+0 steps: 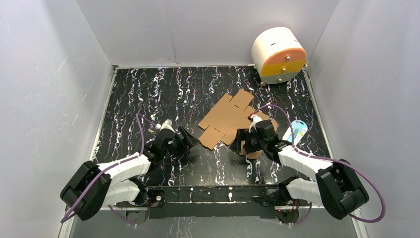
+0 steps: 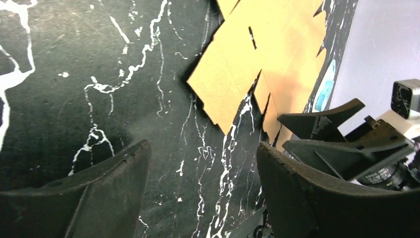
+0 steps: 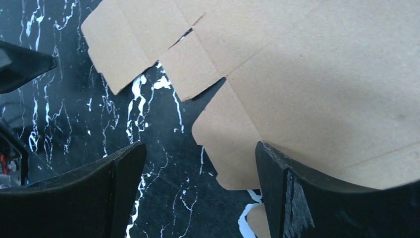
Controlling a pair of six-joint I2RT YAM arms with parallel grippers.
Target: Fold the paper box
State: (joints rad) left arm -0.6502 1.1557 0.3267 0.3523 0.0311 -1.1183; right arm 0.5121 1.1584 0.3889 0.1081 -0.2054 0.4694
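Both stand wide open and empty: the left end effector (image 1: 192, 141) just beside the box (image 1: 229, 118), the right end effector (image 1: 243, 144) over its near edge. We find the box flat on the desk (image 1: 148, 94), unfolded; next, we judge, pinch and raise a flap (image 1: 212, 137).

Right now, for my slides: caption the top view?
Left gripper and right gripper, both open, at a flat cardboard sheet.
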